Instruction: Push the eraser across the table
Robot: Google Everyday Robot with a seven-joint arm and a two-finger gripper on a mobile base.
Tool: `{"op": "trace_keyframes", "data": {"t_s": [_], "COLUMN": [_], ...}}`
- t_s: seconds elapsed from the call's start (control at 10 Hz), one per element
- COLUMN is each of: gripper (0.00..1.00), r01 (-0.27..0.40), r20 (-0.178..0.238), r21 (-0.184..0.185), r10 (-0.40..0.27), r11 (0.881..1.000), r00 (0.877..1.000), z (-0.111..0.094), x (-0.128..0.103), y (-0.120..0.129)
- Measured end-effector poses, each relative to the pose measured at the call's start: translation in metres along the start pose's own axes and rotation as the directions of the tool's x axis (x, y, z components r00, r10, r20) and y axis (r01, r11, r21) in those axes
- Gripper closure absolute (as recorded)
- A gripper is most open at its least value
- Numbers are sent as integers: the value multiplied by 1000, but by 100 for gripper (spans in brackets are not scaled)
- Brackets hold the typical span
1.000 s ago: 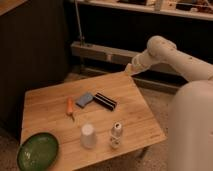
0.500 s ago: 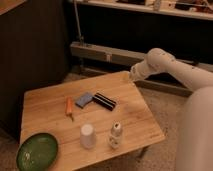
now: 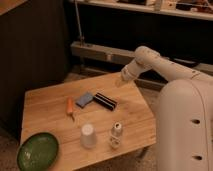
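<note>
The claw (image 3: 120,81), closed and empty, hangs over the far right edge of the worktop (image 3: 45,107), apart from the eraser (image 3: 105,101), which lies mid-worktop just right of a blue block (image 3: 84,99), with a carrot (image 3: 70,106) further left.

You see the gripper (image 3: 120,81) only as a pale blur at the arm's tip, above the far edge of the table (image 3: 45,107), its fingers drawn together into one lump. The robot's white body (image 3: 185,125) is cut off by the right and bottom edges. The small object (image 3: 116,135) beside the white cup (image 3: 88,136) is a white bottle. You cannot tell whether the eraser (image 3: 105,101) touches the blue-grey block (image 3: 84,99). The near rim of the green plate (image 3: 37,152) runs out at the bottom edge.
</note>
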Motion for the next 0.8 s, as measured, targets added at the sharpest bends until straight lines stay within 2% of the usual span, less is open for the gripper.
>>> {"op": "trace_keyframes", "data": {"t_s": [0.2, 0.5, 0.6, 0.8], "gripper": [94, 94, 94, 94], "r01": [14, 71, 82, 90], "r20": [-66, -121, -138, -136], "r21": [-9, 0, 5, 23], "r10": [-15, -70, -80, -86], "r11": [1000, 998, 997, 996], "r00": [998, 990, 987, 987], "z": [22, 34, 39, 47], "x": [30, 44, 49, 54], "y": [4, 16, 17, 15]}}
